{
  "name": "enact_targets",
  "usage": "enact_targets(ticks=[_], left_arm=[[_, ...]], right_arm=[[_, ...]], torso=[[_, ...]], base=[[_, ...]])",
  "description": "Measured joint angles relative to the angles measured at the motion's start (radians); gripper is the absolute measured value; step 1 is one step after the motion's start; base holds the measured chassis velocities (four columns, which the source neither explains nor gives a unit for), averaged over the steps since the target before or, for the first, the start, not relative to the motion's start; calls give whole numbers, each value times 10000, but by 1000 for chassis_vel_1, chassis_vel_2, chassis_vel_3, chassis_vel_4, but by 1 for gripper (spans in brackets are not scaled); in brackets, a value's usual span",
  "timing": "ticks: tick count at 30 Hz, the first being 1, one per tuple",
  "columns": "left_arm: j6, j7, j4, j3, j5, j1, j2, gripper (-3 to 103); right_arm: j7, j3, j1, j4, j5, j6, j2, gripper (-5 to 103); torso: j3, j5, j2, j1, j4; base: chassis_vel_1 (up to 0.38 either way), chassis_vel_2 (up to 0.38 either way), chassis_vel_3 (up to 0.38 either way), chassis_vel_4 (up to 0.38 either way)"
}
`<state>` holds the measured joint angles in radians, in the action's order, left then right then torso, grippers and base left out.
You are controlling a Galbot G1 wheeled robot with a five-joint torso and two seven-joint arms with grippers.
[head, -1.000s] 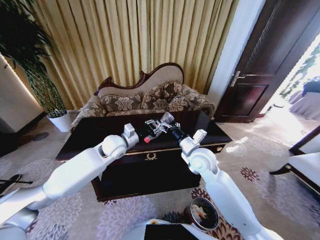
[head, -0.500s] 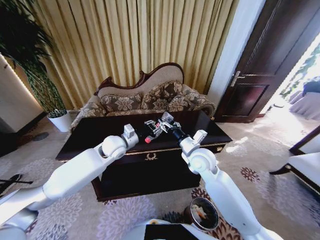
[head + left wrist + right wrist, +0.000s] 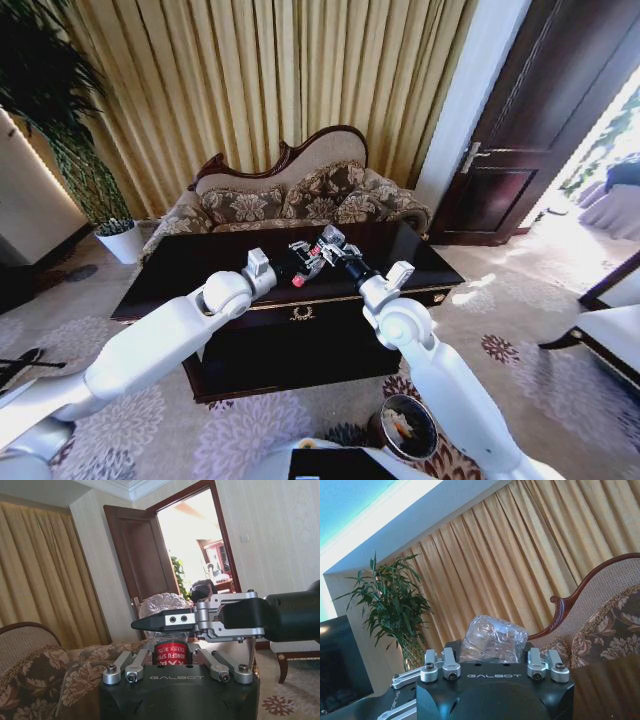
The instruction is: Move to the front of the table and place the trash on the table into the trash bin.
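Note:
A clear plastic bottle (image 3: 312, 258) with a red label and red cap hangs in the air over the dark brown table (image 3: 190, 262). My right gripper (image 3: 329, 244) is closing around its clear base, which fills the space between the jaws in the right wrist view (image 3: 492, 639). My left gripper (image 3: 287, 265) sits at the cap end, with the bottle's red label (image 3: 170, 658) straight in front of its palm. One of the right gripper's fingers (image 3: 167, 622) crosses just above that label. The round dark trash bin (image 3: 405, 427) stands on the carpet at the table's front right.
A patterned sofa (image 3: 290, 200) stands behind the table, in front of gold curtains. A plant in a white pot (image 3: 122, 240) is at the back left. A dark door (image 3: 540, 130) is at the right, and a chair edge (image 3: 610, 330) shows at the far right.
The right gripper has partly closed around the bottle held by the left gripper, so the two now meet at the bottle. The camera has not moved.

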<state>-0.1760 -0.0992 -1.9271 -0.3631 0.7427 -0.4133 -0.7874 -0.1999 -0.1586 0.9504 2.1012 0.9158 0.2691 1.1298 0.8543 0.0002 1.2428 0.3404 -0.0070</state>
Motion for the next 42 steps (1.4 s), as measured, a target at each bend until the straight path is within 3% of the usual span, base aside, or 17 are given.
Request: enact_targets(ticks=[8, 10, 12, 18, 20, 27, 29, 31, 33, 35, 37, 42], left_arm=[[-24, 188, -125, 117, 151, -108, 18, 26], [-25, 220, -140, 141, 168, -123, 31, 30], [-25, 318, -173, 176, 201, -152, 71, 41], [-26, 465, -190, 211, 291, -163, 88, 57], [-28, 500, -192, 226, 312, -170, 84, 68], [-24, 532, -228, 463, 314, -359, 107, 90], [3, 573, -316, 900, 372, -641, 159, 98], [3, 623, -350, 1159, 442, -822, 162, 100], [33, 1080, -320, 2115, 608, -1259, 239, 100], [34, 1138, -371, 2604, 690, -1608, 246, 100], [72, 1314, -458, 3795, 745, -2512, 388, 100], [81, 1942, -604, 5025, 840, -3530, 550, 100]], right_arm=[[52, -36, 81, 14, -12, -53, -1, 58], [55, -49, 89, 14, -16, -57, 0, 57], [56, -62, 103, 12, -22, -58, -2, 51], [63, -71, 118, -3, -24, -58, -10, 40], [85, -74, 140, -3, -20, -58, -9, 35], [99, -138, 205, -3, -25, -56, -21, 34], [39, -226, 208, -13, -27, -53, -21, 34], [-3, -258, 207, -12, -25, -53, -15, 33], [-169, -413, 239, -98, -30, -41, -17, 33], [-205, -467, 231, -127, -30, -86, -12, 30], [-401, -642, 165, -289, -33, -145, 5, 27], [-675, -781, 3, -538, -87, -142, 23, 27]], torso=[[0, 0, 0, 0, 0], [0, 0, 0, 0, 0], [0, 0, 0, 0, 0], [0, 0, 0, 0, 0], [0, 1, 0, 0, 0], [0, 0, 0, 0, 0], [0, 0, 0, 0, 1], [0, 1, 0, 0, -1], [0, 7, 1, 0, -5], [0, 2, 0, 0, 3], [0, -3, 0, 1, 2], [0, -2, 0, 0, 5]], base=[[0, 0, 0, 0], [0, 0, 0, 0], [0, 0, 0, 0], [0, 0, 0, 0], [0, 0, 0, 0], [0, 0, 0, 0], [0, 0, 0, 0], [0, 0, 0, 0], [0, 0, 0, 0], [0, 0, 0, 0], [0, 0, 0, 0], [0, 0, 0, 0]])
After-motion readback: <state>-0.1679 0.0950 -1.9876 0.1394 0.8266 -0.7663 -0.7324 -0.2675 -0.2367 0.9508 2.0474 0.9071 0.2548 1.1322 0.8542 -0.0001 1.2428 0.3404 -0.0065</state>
